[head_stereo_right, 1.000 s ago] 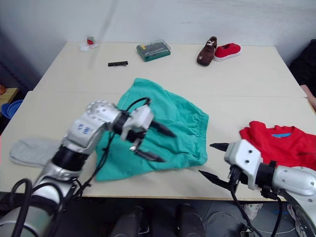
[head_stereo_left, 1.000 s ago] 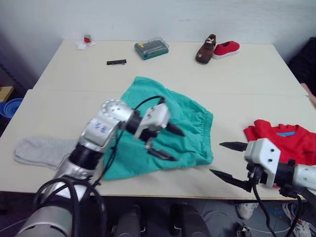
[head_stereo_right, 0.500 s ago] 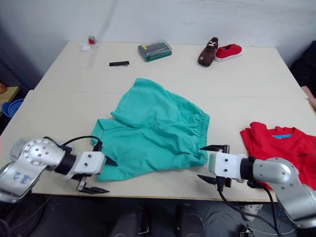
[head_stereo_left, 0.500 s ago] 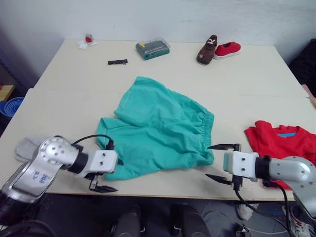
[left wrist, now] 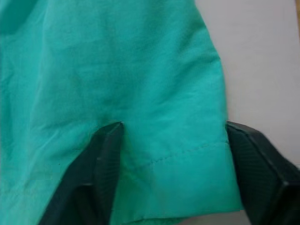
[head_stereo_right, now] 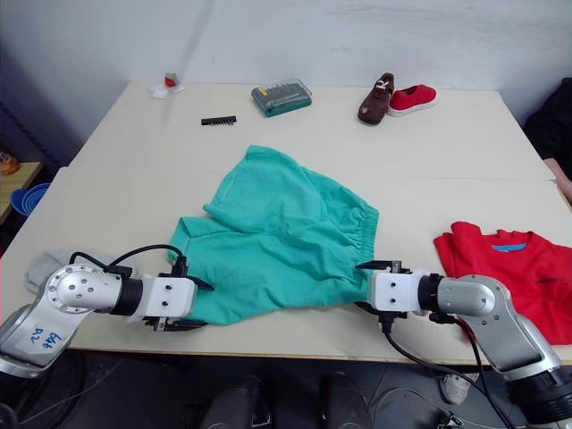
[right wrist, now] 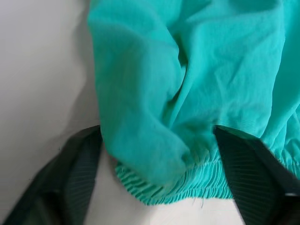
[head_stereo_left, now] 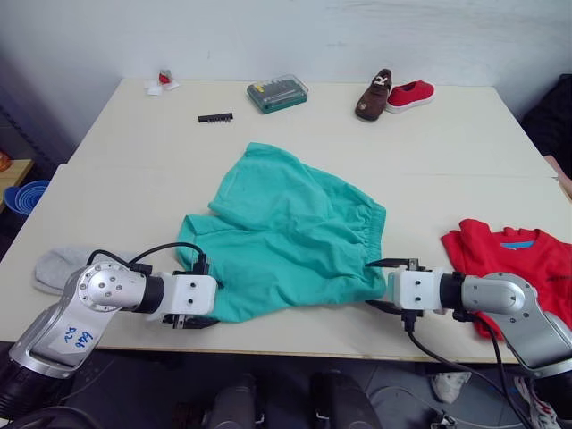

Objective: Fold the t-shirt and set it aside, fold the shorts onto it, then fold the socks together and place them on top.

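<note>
Behind the left tool (head_stereo_left: 202,308), a sock (head_stereo_left: 61,266) (mostly hidden).

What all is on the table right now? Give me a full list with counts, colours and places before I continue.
Teal cloth shorts: one, teal, table centre, spread out.
Red cloth t-shirt: one, red, near right edge.
Grey knit sock: one visible, light grey, near left edge.
Brown shoe: one, brown, far right.
Small red shoe: one, red, beside the brown shoe.
Green bit case: one, green, far centre.
Black bit strip: one, black, far left.
Blue bowl: one, blue, off the table's left.
Left gripper: open around the shorts' hem.
Right gripper: open around the waistband.
</note>
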`<state>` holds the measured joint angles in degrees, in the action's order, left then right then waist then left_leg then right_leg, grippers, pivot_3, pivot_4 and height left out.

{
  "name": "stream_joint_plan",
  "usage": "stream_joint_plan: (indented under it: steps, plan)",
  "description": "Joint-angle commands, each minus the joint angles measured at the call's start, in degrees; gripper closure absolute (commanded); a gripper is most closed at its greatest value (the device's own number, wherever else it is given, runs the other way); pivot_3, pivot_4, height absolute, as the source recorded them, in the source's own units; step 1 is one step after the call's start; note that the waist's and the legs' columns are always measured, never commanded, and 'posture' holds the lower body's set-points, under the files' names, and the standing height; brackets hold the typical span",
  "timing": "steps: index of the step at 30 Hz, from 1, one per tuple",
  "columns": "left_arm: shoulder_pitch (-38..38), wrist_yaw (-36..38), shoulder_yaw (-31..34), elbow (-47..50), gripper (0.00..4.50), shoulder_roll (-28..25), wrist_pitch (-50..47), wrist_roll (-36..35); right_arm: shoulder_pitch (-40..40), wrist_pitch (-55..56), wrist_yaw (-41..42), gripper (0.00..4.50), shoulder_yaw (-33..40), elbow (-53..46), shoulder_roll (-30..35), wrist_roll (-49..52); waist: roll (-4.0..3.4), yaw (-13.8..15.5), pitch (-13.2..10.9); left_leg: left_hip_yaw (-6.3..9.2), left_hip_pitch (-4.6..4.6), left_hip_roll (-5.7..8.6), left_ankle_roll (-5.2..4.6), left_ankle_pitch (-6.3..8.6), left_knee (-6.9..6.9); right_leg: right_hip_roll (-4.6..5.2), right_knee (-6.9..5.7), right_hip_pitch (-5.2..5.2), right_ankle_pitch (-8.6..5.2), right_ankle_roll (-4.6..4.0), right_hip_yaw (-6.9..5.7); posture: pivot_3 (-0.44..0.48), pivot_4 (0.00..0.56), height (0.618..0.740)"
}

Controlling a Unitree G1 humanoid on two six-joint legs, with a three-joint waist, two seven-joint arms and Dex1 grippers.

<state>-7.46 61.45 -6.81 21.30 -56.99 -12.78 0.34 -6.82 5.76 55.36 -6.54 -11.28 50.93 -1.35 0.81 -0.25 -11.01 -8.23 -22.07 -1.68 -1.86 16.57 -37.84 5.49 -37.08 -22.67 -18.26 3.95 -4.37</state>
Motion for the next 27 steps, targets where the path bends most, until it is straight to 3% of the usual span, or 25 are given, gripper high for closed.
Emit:
stream_joint_plan:
  steps: [1,7,10,15,19,23,27]
  plan:
    - [-1.20,-1.53,0.27,-3.90,2.52,-0.10,0.28,2.07,-0.82,0.68,-1.20,2.35,0.30,0.21,-0.85,-0.86,0.00,-0.01,0.00,0.00,0.00,0.00,0.02,-0.05,0.00,0.00,-0.01,-0.01,-0.01,-0.02,-0.01,0.000,0.150,0.740]
    - [-4.31,-0.72,-0.17,-7.88,4.46,0.07,1.90,1.38,-1.32,0.87,-0.85,4.49,1.14,0.46,-0.81,-0.35,0.00,-0.11,0.00,0.00,-0.02,-0.02,-0.06,-0.17,0.04,-0.01,-0.03,-0.05,-0.03,-0.05,-0.03,0.000,0.150,0.740]
    - [-5.26,0.43,0.59,-8.57,4.49,0.39,1.41,-0.88,-1.26,1.21,-0.91,4.50,1.65,0.31,-0.65,-0.03,0.00,-0.13,0.00,0.00,-0.03,-0.02,-0.06,-0.18,0.15,-0.01,0.01,-0.10,-0.04,-0.06,-0.03,0.000,0.150,0.740]
    - [-7.62,6.60,4.47,-7.77,4.49,-0.56,-5.32,-11.15,-0.60,-1.15,0.74,4.50,4.54,-2.50,0.67,3.96,0.02,-0.20,-0.01,-0.01,-0.09,-0.02,-0.05,-0.20,0.23,-0.03,0.04,-0.17,-0.06,-0.08,-0.05,0.000,0.150,0.740]
    - [-8.67,13.12,8.40,-6.10,4.49,-3.48,-11.12,-19.74,3.37,-8.72,6.12,4.50,9.72,-10.50,3.79,14.85,0.02,-0.05,-0.02,0.00,-0.15,-0.02,-0.05,-0.21,0.24,-0.04,0.08,-0.21,-0.07,-0.07,-0.07,0.000,0.150,0.740]
    - [-8.98,17.69,12.61,-2.79,4.49,-4.74,-19.17,-31.19,4.84,-17.06,6.40,4.50,13.97,-16.47,4.98,21.92,0.02,-0.09,-0.02,0.01,-0.15,-0.02,-0.06,-0.20,0.26,-0.04,0.13,-0.18,-0.09,-0.05,-0.06,0.000,0.150,0.740]
    - [-5.58,20.17,9.30,-2.70,4.49,-8.14,-14.07,-25.85,11.02,-26.23,10.75,4.50,19.08,-22.94,8.17,31.77,0.01,0.04,-0.02,0.03,-0.09,-0.01,-0.04,-0.20,0.34,-0.04,0.17,-0.16,-0.10,-0.06,-0.06,0.000,0.150,0.740]
